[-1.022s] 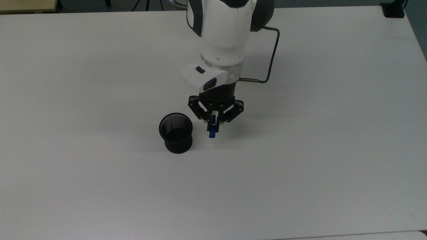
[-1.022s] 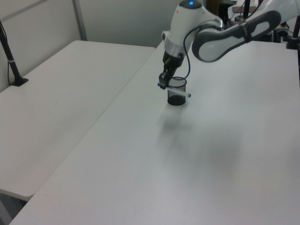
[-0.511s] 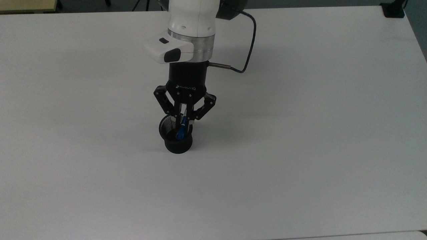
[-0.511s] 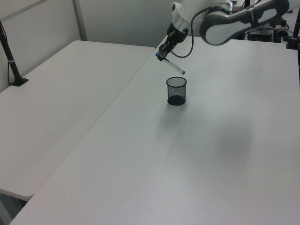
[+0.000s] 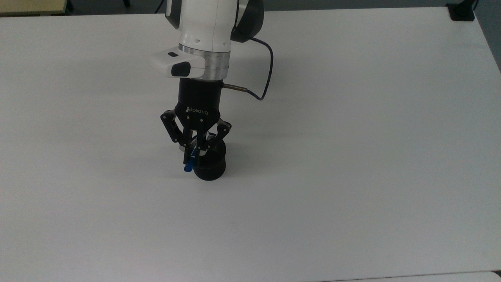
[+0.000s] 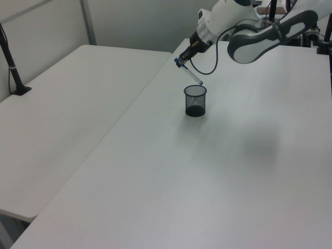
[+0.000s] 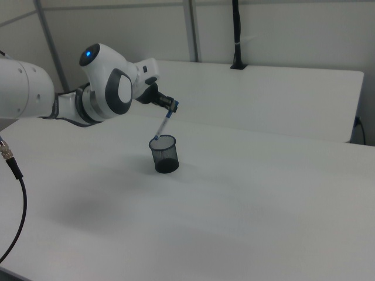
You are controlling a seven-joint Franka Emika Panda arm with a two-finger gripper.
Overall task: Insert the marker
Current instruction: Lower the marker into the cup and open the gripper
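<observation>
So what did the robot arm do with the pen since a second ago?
The gripper lifted the marker from low beside the mesh cup to above it, and tipped it from nearly level to slanted. In the left view its lower tip now hangs just over the cup's rim. In the top view the arm swung to the top view's left. The grip stayed shut on the marker, and the cup and the table stayed put.
</observation>
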